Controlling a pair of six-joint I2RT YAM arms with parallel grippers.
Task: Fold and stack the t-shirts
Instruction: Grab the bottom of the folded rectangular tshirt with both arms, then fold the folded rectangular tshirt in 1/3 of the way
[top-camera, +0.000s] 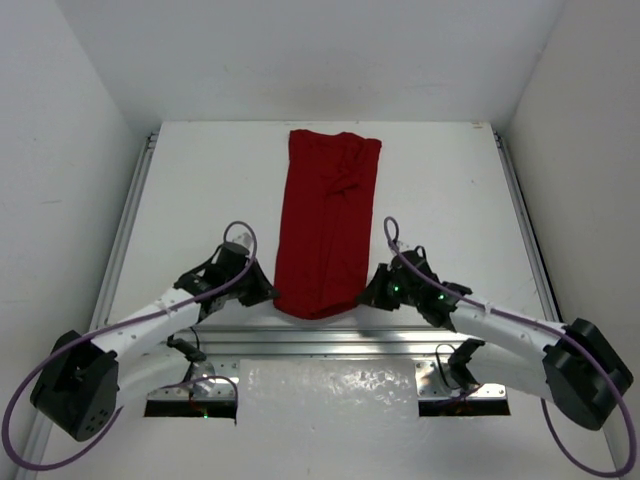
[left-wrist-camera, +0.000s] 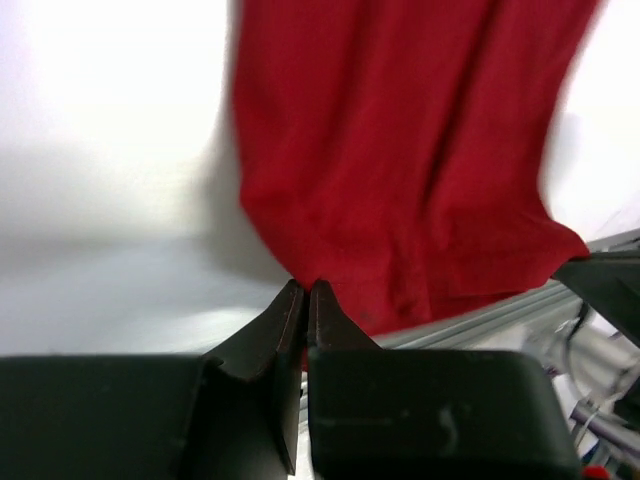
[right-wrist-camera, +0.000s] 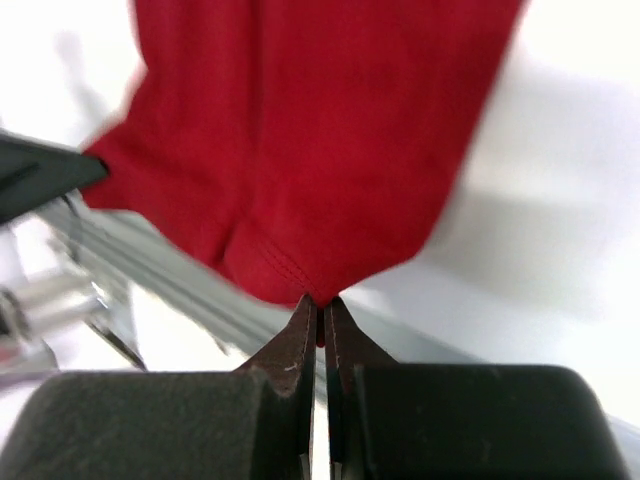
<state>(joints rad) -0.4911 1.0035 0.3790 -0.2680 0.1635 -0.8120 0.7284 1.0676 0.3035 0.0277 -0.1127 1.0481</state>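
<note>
The dark red t-shirt (top-camera: 327, 225) lies as a long narrow folded strip down the middle of the white table, its far end wrinkled. Its near end is just short of the table's front edge. My left gripper (top-camera: 268, 293) is shut on the shirt's near left corner; the left wrist view shows red cloth (left-wrist-camera: 400, 170) pinched between the tips (left-wrist-camera: 307, 290). My right gripper (top-camera: 368, 296) is shut on the near right corner; the right wrist view shows the hem (right-wrist-camera: 300, 150) caught between the tips (right-wrist-camera: 320, 303).
A metal rail (top-camera: 330, 345) runs along the table's front edge just in front of the grippers. White walls enclose the table at left, right and back. A metal strip (top-camera: 125, 230) borders the left side.
</note>
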